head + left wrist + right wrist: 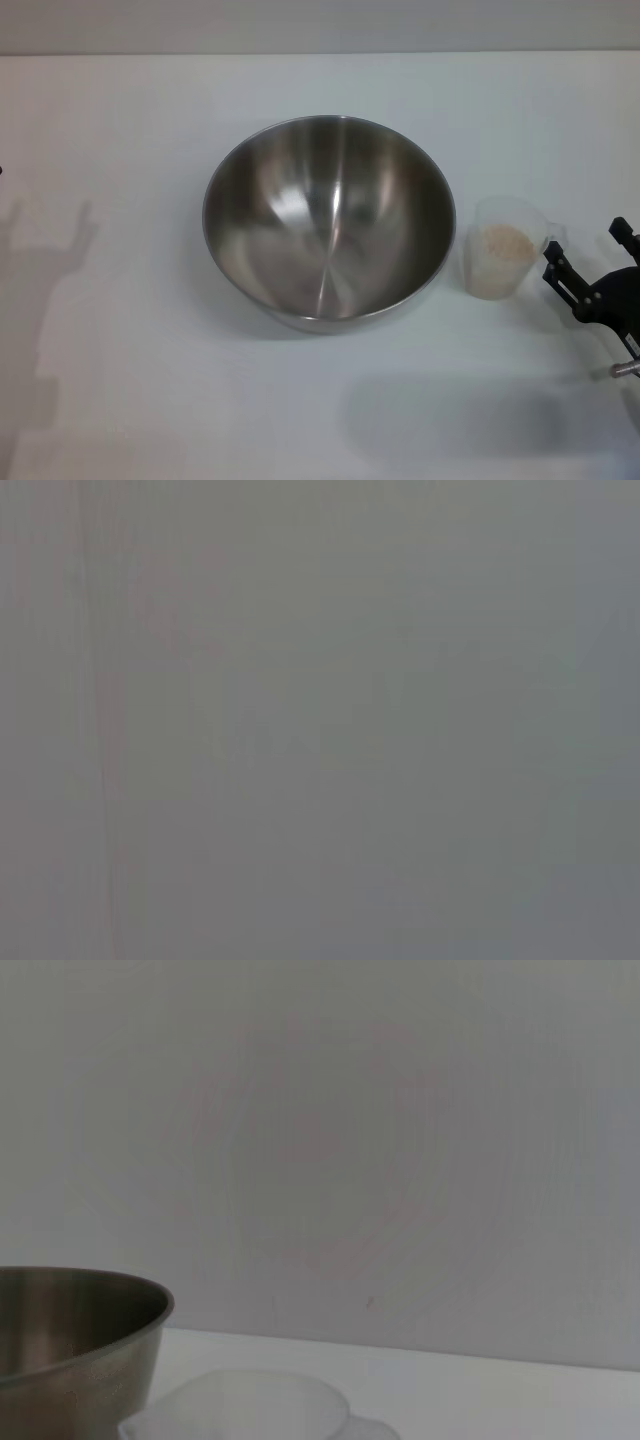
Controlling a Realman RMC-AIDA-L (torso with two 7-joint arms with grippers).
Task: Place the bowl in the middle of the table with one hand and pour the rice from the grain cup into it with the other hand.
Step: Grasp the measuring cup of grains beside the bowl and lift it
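Right gripper beside grain cup — bowl centred.

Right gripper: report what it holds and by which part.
Nothing is held. The right gripper is open beside the grain cup, near its handle but apart from it. The left gripper is out of view.

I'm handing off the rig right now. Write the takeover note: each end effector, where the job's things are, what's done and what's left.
Right end effector: open, beside the grain cup, not gripping it.
Left end effector: out of view; only its shadow falls on the table.
Bowl: upright, empty, near the table's middle.
Grain cup: upright just right of the bowl, with the rice inside.
Done: bowl looks placed.
Left: grasp the cup, pour the rice into the bowl.
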